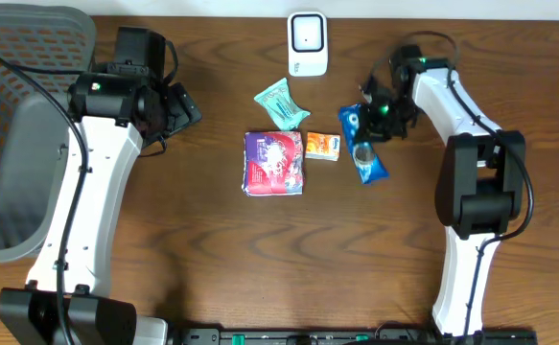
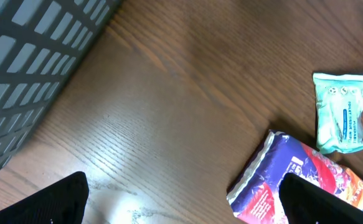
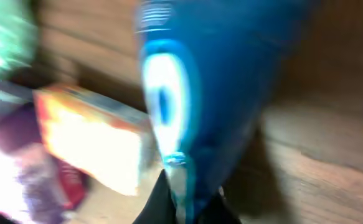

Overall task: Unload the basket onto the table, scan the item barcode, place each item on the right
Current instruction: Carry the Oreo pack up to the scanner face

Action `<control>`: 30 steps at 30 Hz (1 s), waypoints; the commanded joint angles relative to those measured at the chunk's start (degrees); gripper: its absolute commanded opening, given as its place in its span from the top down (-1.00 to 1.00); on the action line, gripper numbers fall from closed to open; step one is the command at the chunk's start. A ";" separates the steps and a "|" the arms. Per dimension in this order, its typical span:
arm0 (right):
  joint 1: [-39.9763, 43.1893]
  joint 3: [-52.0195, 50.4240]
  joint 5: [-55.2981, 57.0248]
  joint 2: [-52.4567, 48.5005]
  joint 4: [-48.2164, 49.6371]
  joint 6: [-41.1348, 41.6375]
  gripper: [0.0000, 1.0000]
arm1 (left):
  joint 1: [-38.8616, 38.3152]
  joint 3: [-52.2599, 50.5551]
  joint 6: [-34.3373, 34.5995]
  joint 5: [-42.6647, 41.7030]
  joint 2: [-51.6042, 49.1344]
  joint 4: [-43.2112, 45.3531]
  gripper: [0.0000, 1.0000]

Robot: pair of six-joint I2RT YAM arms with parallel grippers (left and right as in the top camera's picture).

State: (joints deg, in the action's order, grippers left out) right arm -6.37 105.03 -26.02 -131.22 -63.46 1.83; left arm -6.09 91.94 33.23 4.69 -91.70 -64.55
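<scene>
Here, the blue packet (image 1: pixel 367 158) is lying right of centre on the surface (image 1: pixel 212 249), its long axis running 11 to 5 o'clock. The right claw (image 1: pixel 372 115) is pinching its middle. From there the scanner (image 1: pixel 308 43) is sitting at 11 o'clock. The left claw (image 1: pixel 178 107) is gaping wide, well apart. Counting: one scanner, one packet, one orange box (image 1: pixel 322 146), one purple pack (image 1: pixel 274 163), one wipes pack (image 1: pixel 281 103).

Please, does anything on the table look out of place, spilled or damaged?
Nothing looks spilled or damaged. Only the blue pouch lies slanted beside the orange box, its middle pinched by the right end effector. The right wrist view is blurred, so fine damage cannot be judged.
</scene>
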 commanded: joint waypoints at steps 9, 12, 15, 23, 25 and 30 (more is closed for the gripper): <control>-2.29 13.40 -11.28 0.39 10.97 15.76 0.98 | 0.17 0.20 0.48 0.72 0.02 -0.35 -0.96; -3.96 13.40 -10.95 0.37 18.34 20.33 0.98 | 0.17 0.22 0.48 0.72 0.02 -0.37 -0.96; -6.03 13.40 -10.03 0.37 28.04 25.16 0.98 | 0.17 0.20 0.48 0.72 0.02 -0.35 -0.96; -11.58 13.40 13.81 0.04 48.00 33.07 0.98 | 0.17 0.20 0.50 0.72 0.02 -0.35 -0.96; -12.37 13.38 18.95 -0.24 50.66 33.09 0.98 | 0.17 0.20 0.48 0.72 0.02 -0.35 -0.96; -12.81 13.38 21.40 -2.60 55.63 34.75 0.98 | 0.17 0.20 0.48 0.72 0.02 -0.35 -0.96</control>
State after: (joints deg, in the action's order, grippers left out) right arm -19.20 117.30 -10.63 -131.55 -9.80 33.95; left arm -6.09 91.94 33.23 4.69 -91.70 -64.55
